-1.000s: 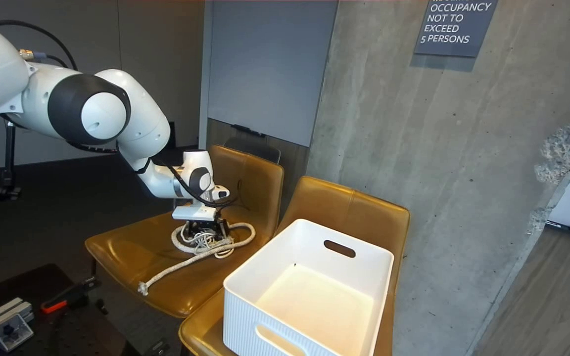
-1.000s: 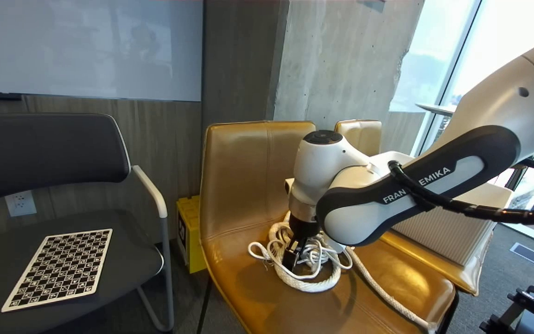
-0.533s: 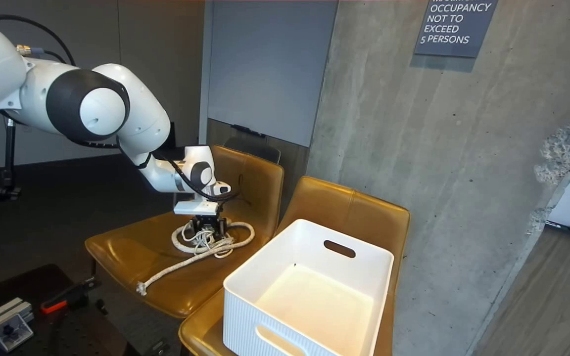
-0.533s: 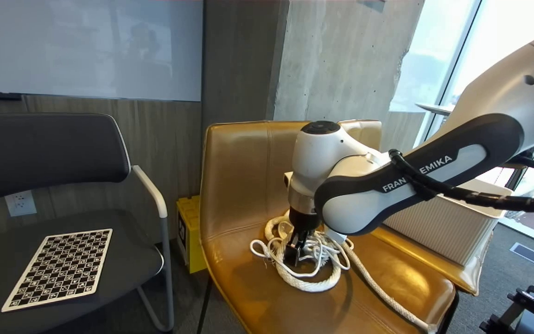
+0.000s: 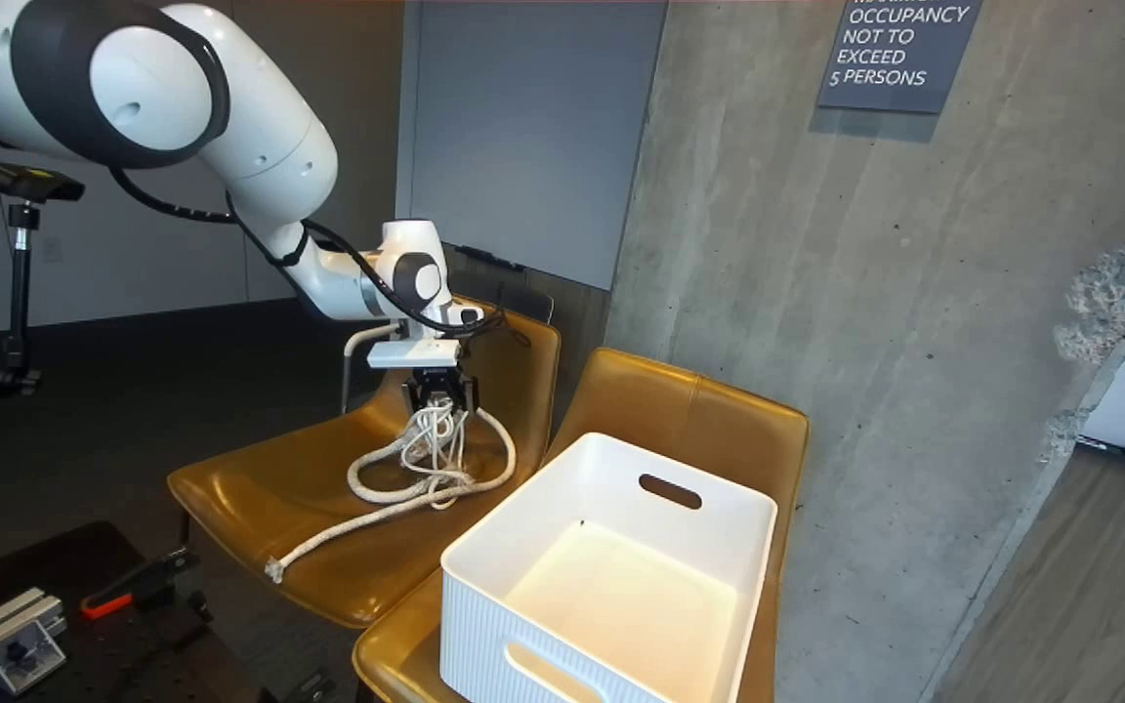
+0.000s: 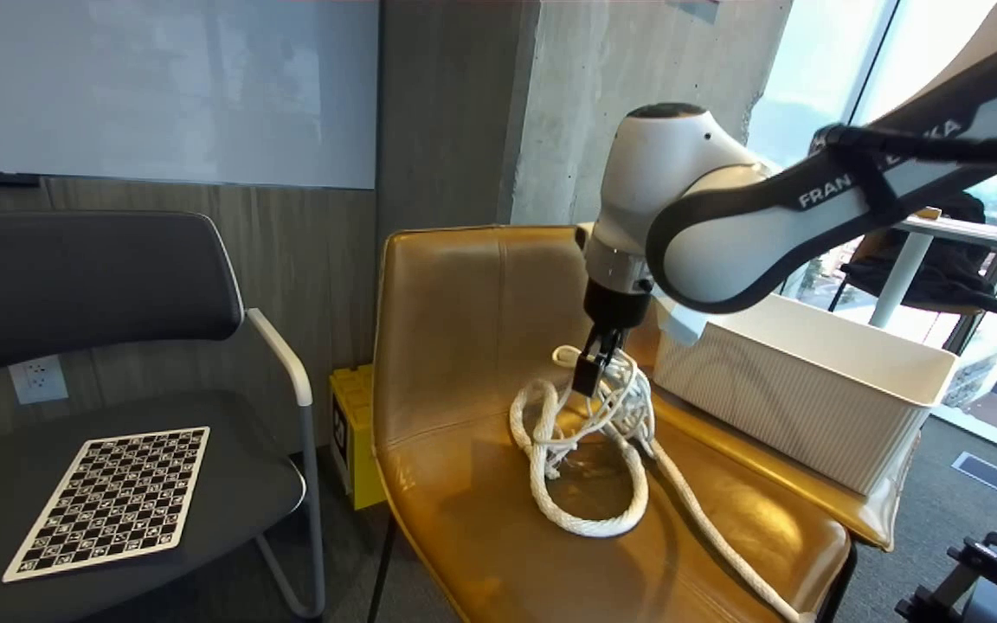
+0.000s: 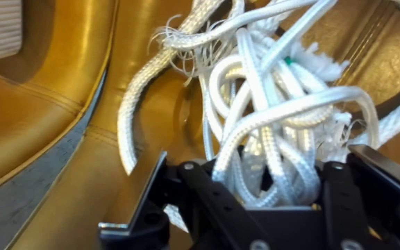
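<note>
White cord [image 5: 437,424], bunched and hanging over a brown chair [image 5: 260,498], is clamped between the fingers of the gripper [image 5: 441,399] in an exterior view. In an exterior view, thicker rope [image 6: 589,526] loops on the chair (a ribbed bin [image 6: 775,407] stands alongside). In the wrist view, cord bulges between the fingers; exactly where they pinch is unclear.

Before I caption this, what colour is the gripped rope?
White; the rope shows best in the wrist view.
</note>
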### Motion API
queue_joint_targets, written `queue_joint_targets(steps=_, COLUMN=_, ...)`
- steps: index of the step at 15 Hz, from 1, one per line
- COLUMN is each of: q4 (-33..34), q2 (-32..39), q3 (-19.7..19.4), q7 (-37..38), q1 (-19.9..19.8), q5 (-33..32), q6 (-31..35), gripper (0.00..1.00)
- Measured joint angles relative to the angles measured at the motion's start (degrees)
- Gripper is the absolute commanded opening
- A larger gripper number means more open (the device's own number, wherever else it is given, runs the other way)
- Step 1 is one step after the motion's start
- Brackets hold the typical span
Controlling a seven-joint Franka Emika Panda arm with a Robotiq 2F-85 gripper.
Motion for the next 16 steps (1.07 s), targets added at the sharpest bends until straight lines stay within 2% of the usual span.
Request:
queue_joint_targets(steps=4, q4=-2.62, q2=-10.1, q3=-1.01, q7=-0.88, q1=-0.01, q5=-4.03, q6=-2.67, gripper=0.0)
queue_joint_targets(steps=10, q4=-2.57, q2=-23.69, q3=-2.4, q7=-1.15, q1=-0.45, q5=-11.93, q6=-8.86, gripper=0.0)
queue_joint_targets(steps=16, q4=0.5, q2=-35.06, q3=-2.56, q7=-5.07, q1=-5.03, q5=-14.17, q6=-17.19, gripper=0.0)
